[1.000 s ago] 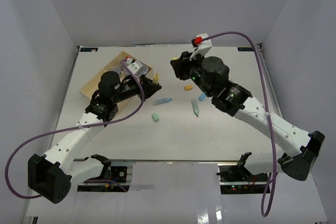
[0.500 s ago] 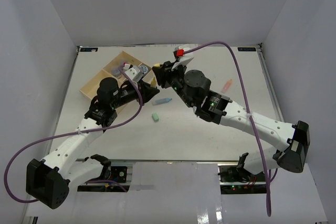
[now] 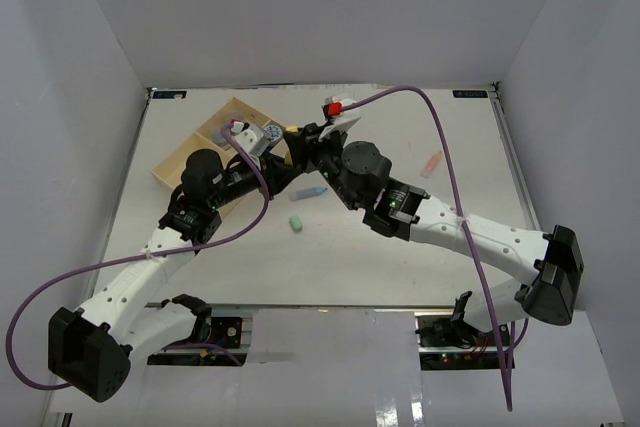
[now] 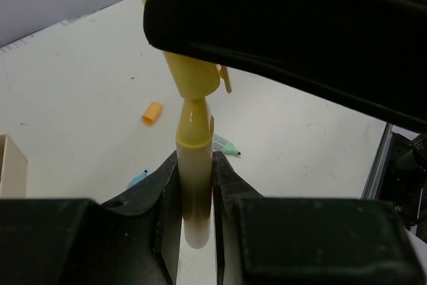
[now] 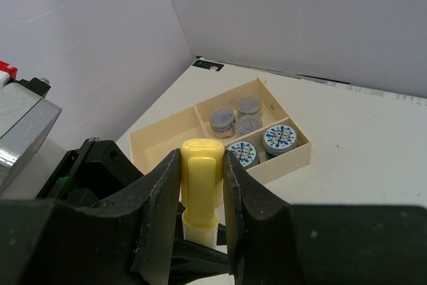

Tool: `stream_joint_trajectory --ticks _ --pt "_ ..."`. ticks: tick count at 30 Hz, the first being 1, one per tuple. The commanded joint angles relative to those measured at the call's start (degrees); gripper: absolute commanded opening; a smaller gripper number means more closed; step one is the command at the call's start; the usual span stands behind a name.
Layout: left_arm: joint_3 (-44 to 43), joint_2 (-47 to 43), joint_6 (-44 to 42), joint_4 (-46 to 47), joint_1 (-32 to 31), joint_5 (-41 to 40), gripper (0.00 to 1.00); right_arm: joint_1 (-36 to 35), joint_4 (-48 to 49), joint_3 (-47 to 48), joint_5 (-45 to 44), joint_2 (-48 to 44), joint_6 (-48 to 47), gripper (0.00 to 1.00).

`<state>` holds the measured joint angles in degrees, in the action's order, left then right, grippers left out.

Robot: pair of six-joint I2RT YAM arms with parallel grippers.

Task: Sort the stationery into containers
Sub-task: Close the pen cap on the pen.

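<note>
A yellow stick (image 4: 193, 125) with a yellow cap (image 5: 201, 178) is held between both grippers above the table. My left gripper (image 4: 195, 165) is shut on its pale body. My right gripper (image 5: 200, 159) is shut on the cap end. In the top view they meet at the stick (image 3: 294, 131), beside the pale-wood tray (image 3: 175, 162). The tray (image 5: 160, 139) holds grey rolls (image 5: 237, 117) in one small section and two blue-and-white rolls (image 5: 279, 138) in the other. Its long section looks empty.
On the table lie a blue stick (image 3: 313, 192), a green piece (image 3: 296, 222) and a pink-orange stick (image 3: 432, 162). The left wrist view shows an orange piece (image 4: 152, 112), a green stick (image 4: 227, 145) and a blue piece (image 4: 137, 179).
My right arm swung left from the table's middle to the yellow stick in my left gripper with the cap already in its grip. My left gripper stayed in place.
</note>
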<state>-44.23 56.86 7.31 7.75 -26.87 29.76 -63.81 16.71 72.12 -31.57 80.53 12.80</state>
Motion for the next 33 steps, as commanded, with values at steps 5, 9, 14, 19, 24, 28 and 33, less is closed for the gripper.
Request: stream_joint_trajectory --ticks 5,9,14,19,24,28,33 --pt "0.5 -1.7 1.5 1.4 -0.3 -1.0 0.11 -1.4 6.7 -2.9 -2.0 -0.6 -0.9 0.08" --pt "0.9 -1.6 3.2 2.4 -0.3 -0.4 0.11 -2.2 9.5 -5.6 -2.3 -1.0 -1.7 0.08" --pt "1.7 -2.3 4.3 3.9 -0.3 -1.5 0.11 -3.2 13.3 -8.3 -4.9 -0.9 -3.0 0.08" --pt "2.8 -3.2 4.7 5.3 -0.3 -2.9 0.11 -4.0 15.2 -9.7 -7.4 -0.5 -3.9 0.09" --pt "3.4 -3.8 5.2 6.1 -0.3 -3.6 0.11 -4.1 18.0 -11.8 -8.4 -1.7 -4.3 0.09" --pt "4.1 -3.8 6.1 7.4 -0.3 -3.5 0.11 -4.3 19.6 -12.8 -7.9 -1.9 -4.4 0.13" --pt "4.9 -4.0 6.7 9.5 -0.3 -3.6 0.10 -5.3 19.0 -13.3 -8.1 -0.7 -3.7 0.14"
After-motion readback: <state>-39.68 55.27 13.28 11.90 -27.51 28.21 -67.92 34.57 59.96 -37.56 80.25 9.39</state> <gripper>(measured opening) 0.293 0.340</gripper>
